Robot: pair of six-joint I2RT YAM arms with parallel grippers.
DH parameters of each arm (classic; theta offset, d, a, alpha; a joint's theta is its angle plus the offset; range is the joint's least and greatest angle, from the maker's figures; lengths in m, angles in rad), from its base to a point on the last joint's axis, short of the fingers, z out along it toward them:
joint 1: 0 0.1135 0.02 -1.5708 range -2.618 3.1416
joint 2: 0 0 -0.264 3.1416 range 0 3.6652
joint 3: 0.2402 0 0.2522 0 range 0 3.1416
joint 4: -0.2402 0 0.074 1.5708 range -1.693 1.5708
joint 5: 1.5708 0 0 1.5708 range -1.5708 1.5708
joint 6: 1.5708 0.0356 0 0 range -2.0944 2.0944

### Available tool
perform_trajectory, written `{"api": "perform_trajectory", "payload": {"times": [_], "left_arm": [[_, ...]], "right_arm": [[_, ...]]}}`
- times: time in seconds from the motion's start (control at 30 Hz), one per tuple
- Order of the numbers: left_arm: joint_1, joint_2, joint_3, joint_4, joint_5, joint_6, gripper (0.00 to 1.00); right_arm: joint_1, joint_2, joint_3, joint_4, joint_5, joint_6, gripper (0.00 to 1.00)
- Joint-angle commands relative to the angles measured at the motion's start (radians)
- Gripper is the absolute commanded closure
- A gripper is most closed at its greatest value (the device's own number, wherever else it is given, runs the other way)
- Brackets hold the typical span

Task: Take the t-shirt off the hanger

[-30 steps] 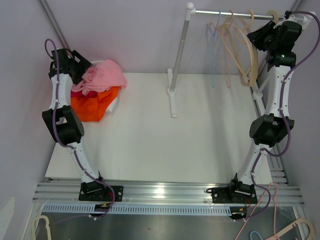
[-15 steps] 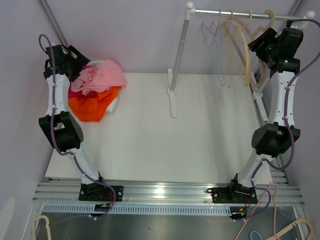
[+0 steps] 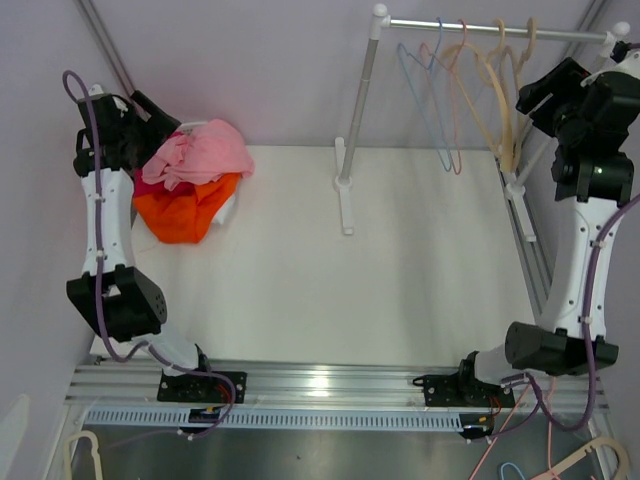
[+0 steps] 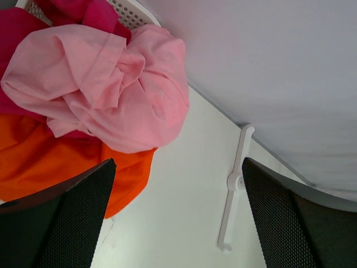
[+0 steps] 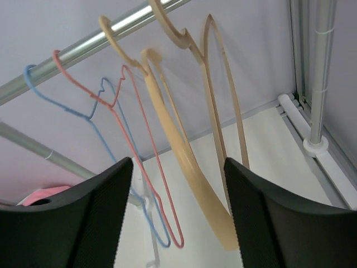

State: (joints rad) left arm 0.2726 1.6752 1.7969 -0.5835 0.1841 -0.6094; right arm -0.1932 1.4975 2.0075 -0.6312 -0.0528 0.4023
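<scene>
White table (image 3: 400,280), lilac walls. At far left the pink t-shirt (image 3: 205,155) lies crumpled on orange cloth (image 3: 185,210) in a basket (image 4: 131,14). The left gripper (image 4: 178,167) hangs over it, jaws wide, empty. At far right the right gripper (image 5: 177,167) faces bare hangers (image 3: 500,90) on the rail (image 3: 480,28), jaws apart, holding nothing.
</scene>
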Motion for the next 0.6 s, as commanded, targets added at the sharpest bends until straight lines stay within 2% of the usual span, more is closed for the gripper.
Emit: {"api": "perform_trajectory", "payload": {"times": [0.0, 0.07, 0.1, 0.13, 0.17, 0.2, 0.23, 0.27, 0.3, 0.5, 0.57], "left_arm": [[-0.021, -0.159, -0.051, -0.036, 0.017, 0.034, 0.00], [-0.030, -0.230, -0.091, -0.050, 0.026, 0.049, 0.00], [-0.050, -0.321, -0.143, -0.039, 0.034, 0.054, 0.01], [-0.059, -0.375, -0.171, -0.026, 0.052, 0.060, 0.01], [-0.078, -0.437, -0.268, -0.010, 0.039, 0.074, 0.00], [-0.125, -0.572, -0.307, 0.029, 0.026, 0.083, 0.00], [-0.150, -0.644, -0.342, 0.057, 0.022, 0.105, 0.01], [-0.195, -0.711, -0.451, 0.085, 0.025, 0.114, 0.01], [-0.217, -0.836, -0.485, 0.120, 0.029, 0.131, 0.00], [-0.251, -1.194, -0.730, 0.073, 0.094, 0.152, 0.00], [-0.253, -1.256, -0.758, 0.041, 0.112, 0.166, 0.00]], "right_arm": [[0.012, -0.143, -0.093, 0.004, 0.068, -0.026, 0.30], [0.021, -0.253, -0.147, 0.030, 0.042, -0.022, 0.20], [0.021, -0.293, -0.176, 0.048, 0.013, -0.031, 0.18], [0.024, -0.333, -0.238, 0.082, -0.046, -0.037, 0.07], [0.024, -0.376, -0.268, 0.096, -0.071, -0.037, 0.01], [0.026, -0.458, -0.294, 0.106, -0.091, -0.037, 0.01], [0.026, -0.500, -0.341, 0.120, -0.119, -0.039, 0.01], [0.026, -0.541, -0.364, 0.122, -0.128, -0.040, 0.01], [0.028, -0.622, -0.413, 0.122, -0.130, -0.051, 0.00], [0.026, -0.899, -0.564, 0.019, -0.157, -0.066, 0.00], [0.024, -0.963, -0.614, 0.004, -0.157, -0.078, 0.00]]}}
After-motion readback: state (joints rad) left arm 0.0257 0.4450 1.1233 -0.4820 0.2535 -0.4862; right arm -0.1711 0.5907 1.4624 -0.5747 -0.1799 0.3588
